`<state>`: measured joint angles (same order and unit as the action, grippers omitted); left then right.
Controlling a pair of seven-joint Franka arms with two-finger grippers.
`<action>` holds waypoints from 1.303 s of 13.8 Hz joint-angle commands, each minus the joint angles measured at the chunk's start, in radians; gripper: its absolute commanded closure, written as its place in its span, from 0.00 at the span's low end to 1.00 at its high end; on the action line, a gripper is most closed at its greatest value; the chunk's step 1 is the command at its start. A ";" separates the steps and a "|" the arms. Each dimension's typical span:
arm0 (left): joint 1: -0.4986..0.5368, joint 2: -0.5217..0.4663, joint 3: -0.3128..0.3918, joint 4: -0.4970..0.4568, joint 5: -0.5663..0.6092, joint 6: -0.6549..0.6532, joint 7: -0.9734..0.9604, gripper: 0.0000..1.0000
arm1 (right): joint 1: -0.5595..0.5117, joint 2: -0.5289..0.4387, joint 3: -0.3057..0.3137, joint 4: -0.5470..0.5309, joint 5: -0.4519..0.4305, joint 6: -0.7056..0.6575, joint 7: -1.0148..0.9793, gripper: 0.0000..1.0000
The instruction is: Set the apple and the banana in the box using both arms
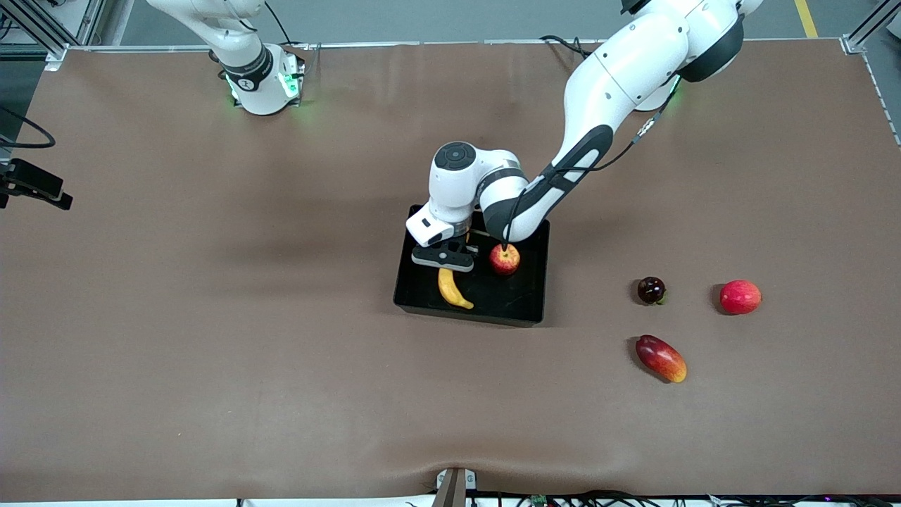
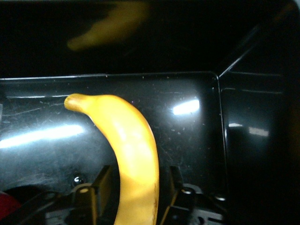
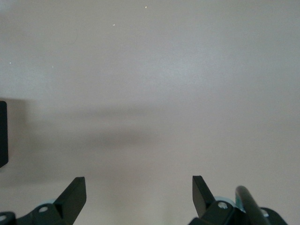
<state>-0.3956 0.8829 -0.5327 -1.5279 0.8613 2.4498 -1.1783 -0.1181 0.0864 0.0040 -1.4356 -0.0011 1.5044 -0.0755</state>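
The box (image 1: 522,304) is a black tray in the middle of the table. The banana (image 1: 453,289) lies in it, at the side toward the right arm. The apple (image 1: 505,259) sits in the box beside it. My left gripper (image 1: 445,259) is down in the box over the banana's end. In the left wrist view the banana (image 2: 132,145) lies on the glossy box floor (image 2: 192,136) between the open fingers (image 2: 100,182), with a small gap on each side. My right gripper (image 3: 139,187) is open and empty above bare brown table. It is at the left edge of the front view.
Three other fruits lie toward the left arm's end of the table: a dark round fruit (image 1: 651,290), a pinkish-red round fruit (image 1: 740,296), and a red-orange mango-like fruit (image 1: 661,358) nearer the front camera. My black right gripper hangs at the right arm's end.
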 commanded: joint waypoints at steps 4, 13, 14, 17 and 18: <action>0.011 -0.059 0.000 0.008 0.004 -0.064 -0.020 0.00 | 0.003 -0.004 0.011 -0.002 -0.002 0.007 -0.001 0.00; 0.373 -0.173 -0.316 0.008 -0.105 -0.398 0.052 0.00 | 0.017 -0.004 0.013 -0.002 -0.002 0.019 0.000 0.00; 0.458 -0.173 -0.393 0.009 -0.105 -0.454 0.095 0.00 | 0.017 -0.004 0.013 -0.002 0.000 0.019 0.000 0.00; 0.708 -0.171 -0.597 0.006 -0.105 -0.610 0.201 0.00 | 0.018 -0.004 0.014 -0.002 -0.002 0.019 0.000 0.00; 0.771 -0.171 -0.640 0.008 -0.105 -0.647 0.207 0.00 | 0.018 -0.004 0.013 -0.002 0.000 0.020 0.000 0.00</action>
<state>0.2519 0.7209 -1.0746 -1.5017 0.7695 1.8674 -1.0035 -0.1039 0.0864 0.0172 -1.4356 -0.0009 1.5189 -0.0755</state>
